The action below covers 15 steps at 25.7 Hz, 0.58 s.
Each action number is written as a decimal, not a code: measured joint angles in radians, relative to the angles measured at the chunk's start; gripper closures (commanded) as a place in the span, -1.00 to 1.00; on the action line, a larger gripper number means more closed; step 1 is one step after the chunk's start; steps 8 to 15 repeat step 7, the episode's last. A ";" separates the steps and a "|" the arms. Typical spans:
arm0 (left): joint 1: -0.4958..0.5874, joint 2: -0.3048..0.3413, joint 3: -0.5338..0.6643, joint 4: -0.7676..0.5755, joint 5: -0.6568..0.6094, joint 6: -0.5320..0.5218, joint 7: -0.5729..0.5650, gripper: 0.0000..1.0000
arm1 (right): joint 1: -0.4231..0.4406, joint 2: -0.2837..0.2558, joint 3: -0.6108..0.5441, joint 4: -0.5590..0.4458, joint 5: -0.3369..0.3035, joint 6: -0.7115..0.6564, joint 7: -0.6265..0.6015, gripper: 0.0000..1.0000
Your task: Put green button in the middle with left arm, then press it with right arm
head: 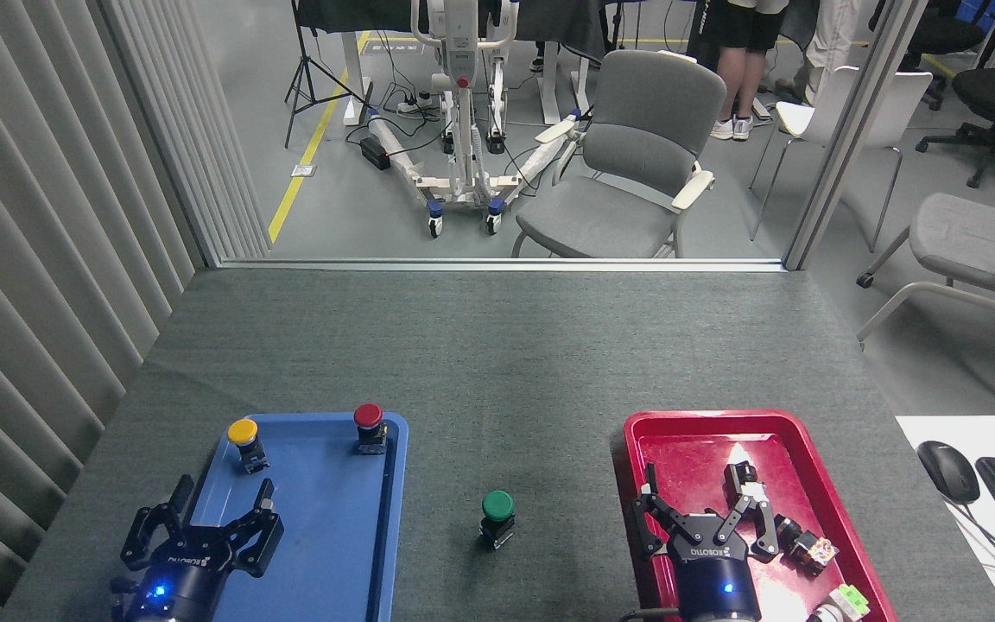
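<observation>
Now | green button [497, 510] upright on middle [497, 380] | both fingers apart, well clear

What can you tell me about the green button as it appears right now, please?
The green button is a small push-button switch with a round, glossy green cap on a blocky black base with some silver showing. It stands upright, cap up, on the dark grey tabletop cloth, in the gap between the blue tray and the red tray. It lies in neither tray. Nothing touches it but the cloth; both end effectors are apart from it, one over each tray.
</observation>
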 measured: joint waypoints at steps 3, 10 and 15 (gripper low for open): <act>0.001 -0.002 0.003 -0.001 0.000 0.000 0.022 -0.98 | 0.006 -0.001 0.001 -0.012 -0.005 0.000 -0.002 -1.00; 0.001 -0.002 0.004 0.000 0.001 0.000 0.028 -0.98 | 0.012 -0.001 0.006 -0.017 -0.007 0.000 0.020 -1.00; 0.001 -0.002 0.004 0.000 0.001 0.000 0.028 -0.98 | 0.012 -0.001 0.006 -0.017 -0.007 0.000 0.020 -1.00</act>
